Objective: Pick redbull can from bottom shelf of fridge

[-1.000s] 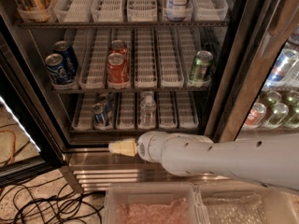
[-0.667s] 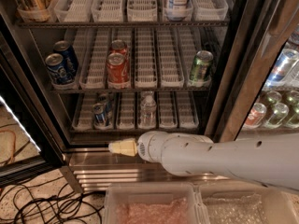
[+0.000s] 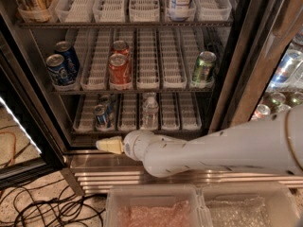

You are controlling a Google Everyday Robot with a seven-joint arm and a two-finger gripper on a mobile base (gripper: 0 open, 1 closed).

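Observation:
The fridge (image 3: 246,56) stands open in front of me. On the bottom shelf (image 3: 137,129), a slim blue-and-silver redbull can (image 3: 101,117) stands upright in a white lane tray at the left, with a second slim can (image 3: 108,103) just behind it. My gripper (image 3: 110,145), with a cream tip on a white arm (image 3: 213,150) reaching in from the right, sits just below and in front of the bottom shelf's front edge. It is slightly right of the redbull can, apart from it, and holds nothing.
A small clear water bottle (image 3: 150,111) stands mid bottom shelf. The middle shelf holds wide dark-blue cans (image 3: 61,67), red cans (image 3: 119,70) and a green can (image 3: 204,67). Steel base grille (image 3: 94,174) below. Clear bins (image 3: 156,207) at the front; cables (image 3: 42,207) on the floor.
The arm and gripper have shifted a little to the left along the front of the bottom shelf. The cans and the bottle have not moved.

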